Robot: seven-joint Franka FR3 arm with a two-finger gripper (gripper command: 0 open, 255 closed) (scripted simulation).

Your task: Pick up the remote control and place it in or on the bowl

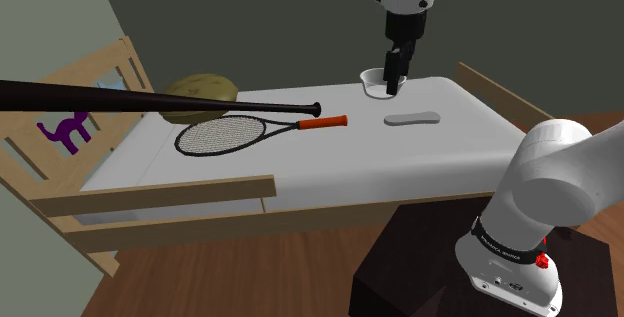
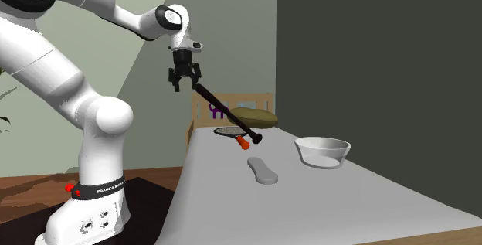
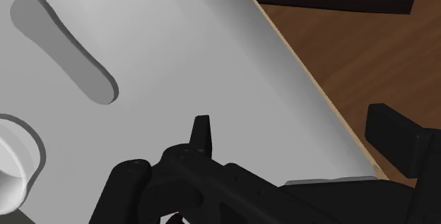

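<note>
Remote (image 1: 411,119) on bed (image 1: 300,165), end effector (image 1: 393,83) raised apart

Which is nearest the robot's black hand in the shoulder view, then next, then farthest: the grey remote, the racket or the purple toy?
1. Grey remote, on the bed below the gripper.
2. Racket, mid-bed, toward the view's left.
3. Purple toy, far left, past the bed's end.
</note>
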